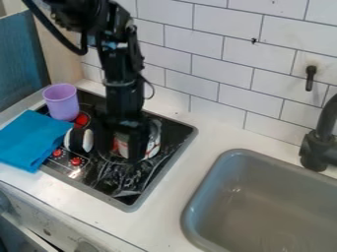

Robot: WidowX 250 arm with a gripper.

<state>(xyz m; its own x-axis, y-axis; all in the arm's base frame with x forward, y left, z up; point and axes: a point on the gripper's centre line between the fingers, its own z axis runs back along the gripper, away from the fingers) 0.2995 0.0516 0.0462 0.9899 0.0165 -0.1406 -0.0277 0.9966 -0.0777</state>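
**Pale, Red-Marked Object Partly Hidden by Gripper on Black Cooktop**

A rounded, pale object with red marks [155, 141] is seen on the black cooktop [113, 180], toward its right side. Its surface is whitish to silvery, broken by red patches and darker areas. The middle is covered by the black gripper [126, 147], which hangs down directly in front of it; a curved pale edge is left visible to the right, and a smaller red and pale part to the left. Whether the object is touched or gripped cannot be told, nor can it be told whether the jaws stand apart or together.

To the left, a rounded black-and-white item [79, 140] is placed near the red knobs [66, 156]. Behind it, a plain purple cup [62, 102] is stood upright. A folded bright blue cloth [31, 140] is laid across the cooktop's left edge. The grey sink [263, 197] is set into the white counter [172, 183], well apart on the right.
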